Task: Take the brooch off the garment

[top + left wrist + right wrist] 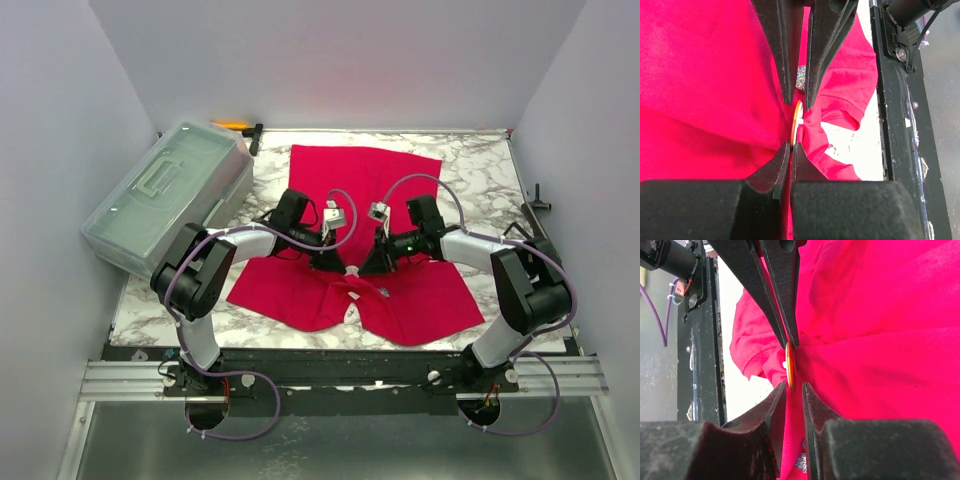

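The red garment (370, 180) lies spread on the marble table, its lower middle bunched up where both grippers meet. The brooch is a thin orange-gold disc seen edge-on (797, 120), standing up from a pinched fold of cloth; it also shows in the right wrist view (789, 365). My left gripper (335, 268) (791, 146) is shut on the near edge of the brooch. My right gripper (368, 270) (794, 386) comes from the opposite side, its jaws narrowly apart at the brooch's other edge.
A clear plastic lidded box (170, 195) sits at the back left. A small glittery patch (383, 292) lies on the shirt under my right gripper. The black frame rail (340, 365) runs along the table's near edge.
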`<move>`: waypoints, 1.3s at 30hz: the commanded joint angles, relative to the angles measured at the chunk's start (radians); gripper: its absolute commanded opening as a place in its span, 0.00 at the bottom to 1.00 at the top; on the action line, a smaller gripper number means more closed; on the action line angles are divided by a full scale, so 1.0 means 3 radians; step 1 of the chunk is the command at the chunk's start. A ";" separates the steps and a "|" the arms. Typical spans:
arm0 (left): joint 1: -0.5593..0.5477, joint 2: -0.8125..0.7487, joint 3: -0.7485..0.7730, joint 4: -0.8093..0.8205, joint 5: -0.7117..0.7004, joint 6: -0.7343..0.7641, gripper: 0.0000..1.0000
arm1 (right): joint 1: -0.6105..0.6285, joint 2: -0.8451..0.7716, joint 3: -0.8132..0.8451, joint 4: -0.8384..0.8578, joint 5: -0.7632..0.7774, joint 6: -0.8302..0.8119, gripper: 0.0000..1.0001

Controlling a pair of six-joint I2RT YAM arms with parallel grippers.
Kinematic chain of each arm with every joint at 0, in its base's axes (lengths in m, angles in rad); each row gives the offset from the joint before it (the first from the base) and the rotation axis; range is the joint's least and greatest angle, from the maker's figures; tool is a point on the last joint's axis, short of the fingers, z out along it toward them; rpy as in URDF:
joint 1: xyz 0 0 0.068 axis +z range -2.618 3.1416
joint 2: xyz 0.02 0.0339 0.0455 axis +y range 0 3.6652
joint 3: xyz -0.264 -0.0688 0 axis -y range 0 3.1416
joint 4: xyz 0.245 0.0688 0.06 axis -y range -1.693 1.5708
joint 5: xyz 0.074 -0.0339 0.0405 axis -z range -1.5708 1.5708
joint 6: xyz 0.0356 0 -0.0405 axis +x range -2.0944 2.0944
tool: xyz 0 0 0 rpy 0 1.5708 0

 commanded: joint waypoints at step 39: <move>0.0181 -0.0595 -0.0489 0.0565 -0.0979 -0.2120 0.89 | 0.0112 -0.0175 -0.0766 0.1969 0.0214 0.1936 0.01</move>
